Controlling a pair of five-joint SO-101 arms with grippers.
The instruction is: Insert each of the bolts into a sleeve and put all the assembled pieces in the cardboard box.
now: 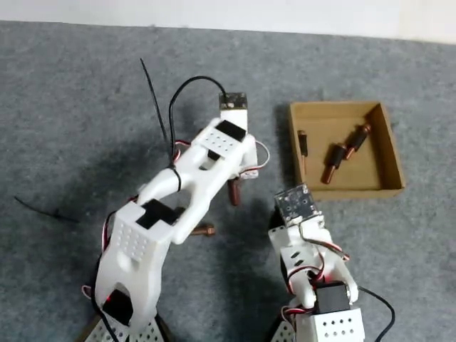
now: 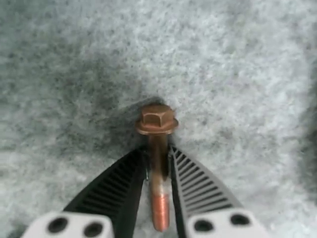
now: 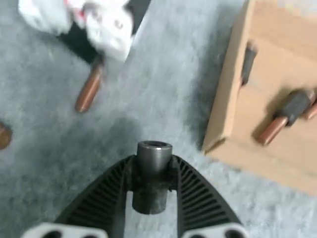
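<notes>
Left hand (image 2: 157,152) clamps a bolt (image 2: 157,120); right hand (image 3: 152,161) clamps a sleeve (image 3: 154,148) beside the box (image 3: 232,101).

The surface (image 1: 64,92) is a mottled grey, felt-like carpet with a fine speckled nap. Along its far edge runs a pale, off-white strip (image 1: 285,13). The light is even and diffuse, casting soft shadows. A thin black cable tie (image 1: 44,209) lies near the left edge.
</notes>
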